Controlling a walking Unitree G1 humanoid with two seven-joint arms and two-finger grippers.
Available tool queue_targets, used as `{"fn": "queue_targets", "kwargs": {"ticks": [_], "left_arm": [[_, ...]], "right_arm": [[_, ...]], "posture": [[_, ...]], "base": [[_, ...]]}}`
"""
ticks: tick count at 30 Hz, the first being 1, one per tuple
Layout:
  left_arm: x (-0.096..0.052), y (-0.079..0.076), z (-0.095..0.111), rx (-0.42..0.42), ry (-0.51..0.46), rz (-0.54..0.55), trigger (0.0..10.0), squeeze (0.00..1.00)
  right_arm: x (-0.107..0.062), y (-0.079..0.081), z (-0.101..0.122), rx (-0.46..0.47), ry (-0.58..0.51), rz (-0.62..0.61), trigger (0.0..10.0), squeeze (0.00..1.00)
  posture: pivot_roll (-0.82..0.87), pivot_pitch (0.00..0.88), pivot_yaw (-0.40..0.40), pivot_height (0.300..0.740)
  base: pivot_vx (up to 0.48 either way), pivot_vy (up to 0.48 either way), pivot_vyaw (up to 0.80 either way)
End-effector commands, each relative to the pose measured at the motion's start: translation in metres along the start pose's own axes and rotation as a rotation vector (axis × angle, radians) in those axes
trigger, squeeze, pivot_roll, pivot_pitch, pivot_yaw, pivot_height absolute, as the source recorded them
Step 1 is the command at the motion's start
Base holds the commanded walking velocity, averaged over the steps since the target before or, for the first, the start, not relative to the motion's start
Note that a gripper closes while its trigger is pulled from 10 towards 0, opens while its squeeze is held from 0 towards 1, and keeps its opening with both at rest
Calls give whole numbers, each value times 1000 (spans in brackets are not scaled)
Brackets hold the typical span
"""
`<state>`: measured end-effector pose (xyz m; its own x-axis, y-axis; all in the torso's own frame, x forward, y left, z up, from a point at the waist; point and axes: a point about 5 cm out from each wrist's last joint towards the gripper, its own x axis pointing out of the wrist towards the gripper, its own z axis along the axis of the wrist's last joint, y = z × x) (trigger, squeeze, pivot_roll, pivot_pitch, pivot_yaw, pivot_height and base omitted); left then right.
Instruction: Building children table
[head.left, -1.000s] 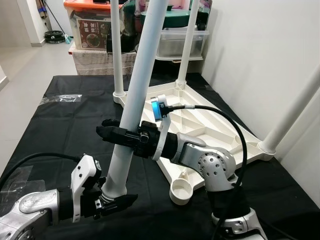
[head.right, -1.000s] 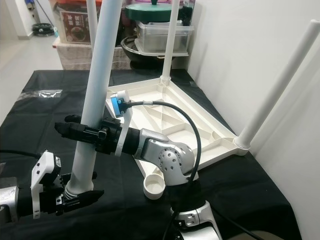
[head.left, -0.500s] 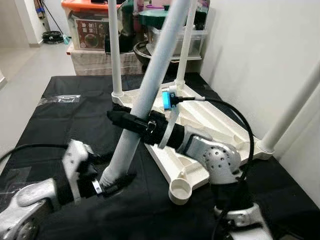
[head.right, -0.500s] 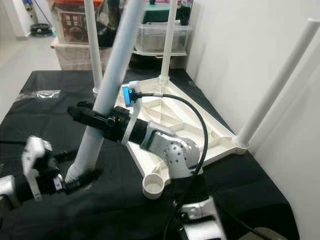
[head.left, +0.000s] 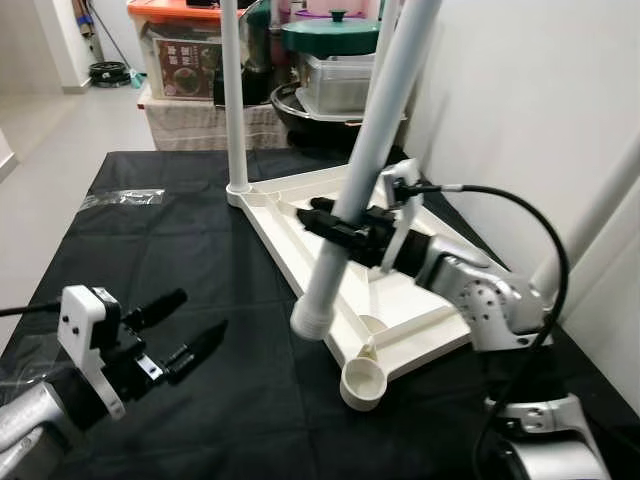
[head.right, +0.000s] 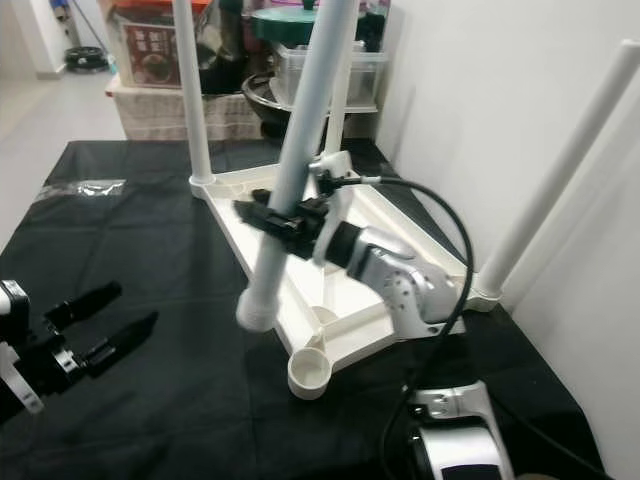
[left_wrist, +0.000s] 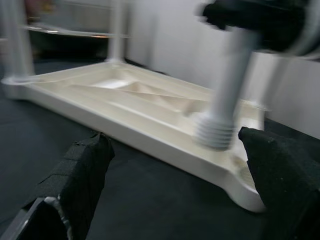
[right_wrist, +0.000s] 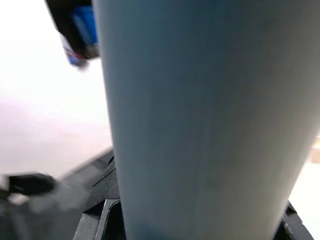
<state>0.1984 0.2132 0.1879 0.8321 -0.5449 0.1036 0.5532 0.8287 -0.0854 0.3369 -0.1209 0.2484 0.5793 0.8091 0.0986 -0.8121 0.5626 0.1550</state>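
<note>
A: Okay, quick one — what changed?

B: My left tool (head.left: 185, 338) has let go of the long white plastic table leg (head.left: 365, 175); a second ago it pinched the threaded bottom end, now its two black fingers are spread wide with nothing in them, low over the black cloth-covered tabletop (head.left: 150, 250). The right tool (head.left: 335, 222) carries the leg alone now and has swung it over.

A: Meaning?

B: I judge the handover is done and I'm lining up the last leg.

A: Where's the leg relative to the tool?

B: Clamped mid-shaft in the right tool, tilted, its threaded end (head.left: 312, 322) hanging just above the upturned cream plastic table top (head.left: 330, 195), near the empty round corner socket (head.left: 361, 382) but not in it. Other legs already stand in their sockets.
</note>
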Motion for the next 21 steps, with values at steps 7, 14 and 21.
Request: {"fn": "queue_targets", "kwargs": {"ticks": [7,14,21], "left_arm": [[-6,31,-10,32,3,368,10000,0],[-7,30,-14,27,6,386,10000,0],[-2,28,-20,11,7,428,10000,0]], "right_arm": [[-26,6,-13,-189,49,-25,0,0],[-36,17,-24,-211,90,46,0,0],[-38,21,-31,-238,87,53,0,0]], "posture": [[-30,0,-68,740],[-39,0,-66,740],[-37,0,-63,740]], "base": [[0,0,0],[0,0,0],[0,0,0]]}}
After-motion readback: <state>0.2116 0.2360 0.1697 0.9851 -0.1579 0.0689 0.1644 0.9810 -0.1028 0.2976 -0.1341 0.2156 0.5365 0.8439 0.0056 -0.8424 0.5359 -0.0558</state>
